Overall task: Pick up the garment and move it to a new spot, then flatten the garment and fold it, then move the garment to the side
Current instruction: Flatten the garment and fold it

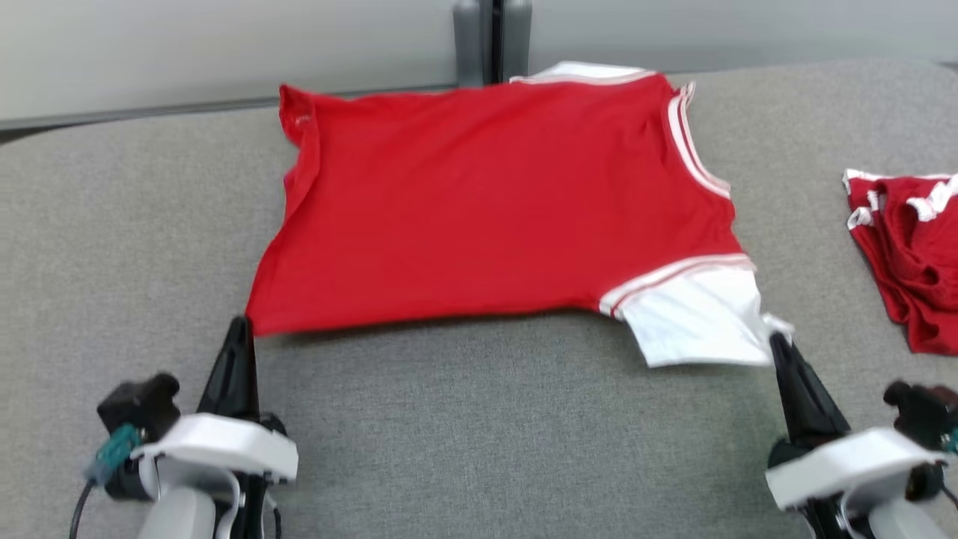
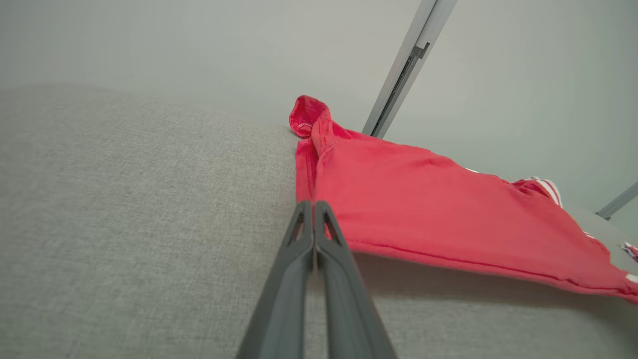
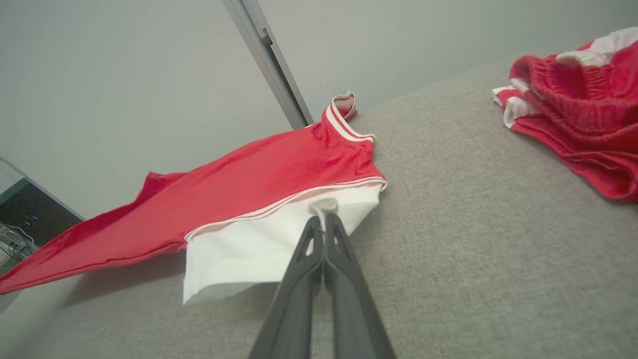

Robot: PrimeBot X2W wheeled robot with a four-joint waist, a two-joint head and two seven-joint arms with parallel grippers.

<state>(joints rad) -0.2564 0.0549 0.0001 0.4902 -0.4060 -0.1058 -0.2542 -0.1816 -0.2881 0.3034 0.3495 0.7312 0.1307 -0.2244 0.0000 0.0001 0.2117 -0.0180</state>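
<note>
The red T-shirt [image 1: 494, 202] lies spread on the grey fabric worktop [image 1: 486, 434], in the middle and toward the far edge. Its front is mostly flat, with only soft wrinkles. It lies sideways to me, with the hem on the left and the shoulders on the right. The sleeves are white and are joined to the red body by white striped trim [image 1: 696, 150]. The near white sleeve [image 1: 696, 322] points toward me at the near right. The far sleeve shows as a white strip at the far edge, just beside a grey post [image 1: 492, 37] that stands against the pale wall. The far left corner of the hem is rolled up a little. The near edge of the shirt does not rest on the worktop. It hangs slightly above it, and a shadow lies under it.

My left gripper [image 1: 239, 326] is at the near left corner of the hem. In the left wrist view its jaws are pressed together on that corner [image 2: 314, 204]. My right gripper [image 1: 778, 340] is at the outer end of the near white sleeve. In the right wrist view its jaws pinch a small fold of the white cloth [image 3: 324, 217]. Both arms reach forward low over the worktop, well apart, with the fingers pointing away from me.

A second red garment [image 1: 909, 254] with white trim lies crumpled at the far right, apart from the T-shirt.
</note>
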